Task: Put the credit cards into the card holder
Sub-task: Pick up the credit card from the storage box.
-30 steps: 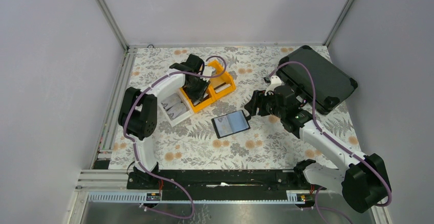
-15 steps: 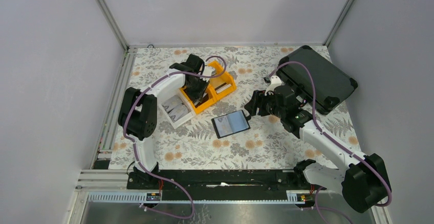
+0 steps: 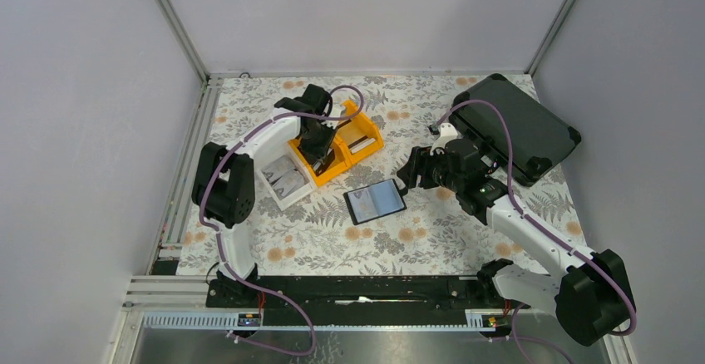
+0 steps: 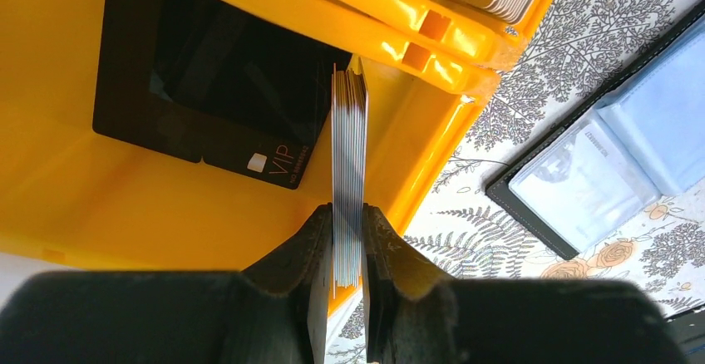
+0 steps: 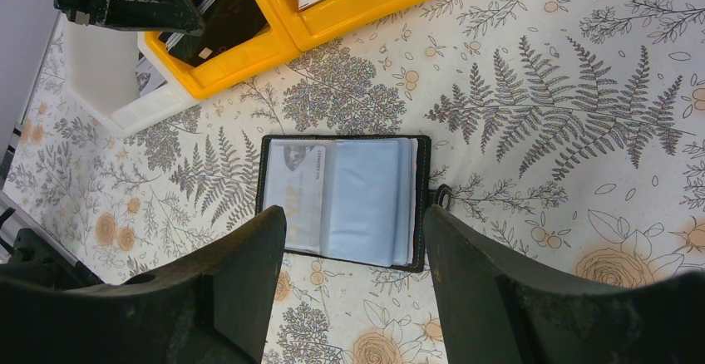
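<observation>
The desk (image 3: 416,252) is covered with a white sheet printed with grey ferns and orange flowers. Toward its far left stand two yellow plastic bins (image 5: 366,0), set against each other, and a white plastic bin (image 5: 108,81) sits just beside them on their near-left side. A small black folding card holder (image 3: 375,201) lies open and flat near the middle, its clear and light-blue pockets facing up, apart from the bins. A large black hard case with latches (image 3: 515,127) lies flat in the far right corner, turned at an angle to the desk's edges.
</observation>
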`<state>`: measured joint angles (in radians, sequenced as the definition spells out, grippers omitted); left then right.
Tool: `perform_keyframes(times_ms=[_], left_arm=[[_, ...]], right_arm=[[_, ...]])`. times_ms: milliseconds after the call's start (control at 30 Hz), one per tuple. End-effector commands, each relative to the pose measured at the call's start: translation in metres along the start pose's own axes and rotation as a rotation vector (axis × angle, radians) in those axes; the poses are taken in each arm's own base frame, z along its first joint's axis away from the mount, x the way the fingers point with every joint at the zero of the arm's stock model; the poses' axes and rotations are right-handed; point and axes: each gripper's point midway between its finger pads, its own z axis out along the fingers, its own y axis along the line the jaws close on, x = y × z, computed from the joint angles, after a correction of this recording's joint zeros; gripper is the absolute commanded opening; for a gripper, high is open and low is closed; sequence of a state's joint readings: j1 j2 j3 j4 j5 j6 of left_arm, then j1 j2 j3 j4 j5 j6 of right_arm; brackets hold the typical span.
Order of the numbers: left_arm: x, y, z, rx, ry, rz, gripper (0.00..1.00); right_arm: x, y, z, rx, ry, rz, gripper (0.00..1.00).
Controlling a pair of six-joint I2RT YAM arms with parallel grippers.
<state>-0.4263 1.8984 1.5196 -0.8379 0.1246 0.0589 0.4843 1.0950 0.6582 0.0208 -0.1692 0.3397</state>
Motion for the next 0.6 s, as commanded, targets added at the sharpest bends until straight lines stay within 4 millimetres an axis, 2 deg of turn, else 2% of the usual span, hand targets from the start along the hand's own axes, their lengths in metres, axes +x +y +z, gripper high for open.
perform_keyframes(times_ms=[0,133,367,567], left_arm=[[-0.009,-0.001,-0.021,0.012,-0.039,-0.064,0.08],[0.000,-0.002,-0.011,0.024,-0.015,-0.072,0.11],[0.000,-0.005,-0.003,0.042,-0.020,-0.100,0.12],[0.005,-0.010,0.003,0.071,0.000,-0.110,0.22]], right_arm=[[-0.012,0.000,0.000,-0.001,-0.040,-0.017,0.69],[-0.011,0.000,0.000,-0.001,-0.037,-0.017,0.69],[-0.011,0.000,0.000,-0.001,-0.036,-0.017,0.69],[-0.011,0.000,0.001,-0.002,-0.036,-0.017,0.69]])
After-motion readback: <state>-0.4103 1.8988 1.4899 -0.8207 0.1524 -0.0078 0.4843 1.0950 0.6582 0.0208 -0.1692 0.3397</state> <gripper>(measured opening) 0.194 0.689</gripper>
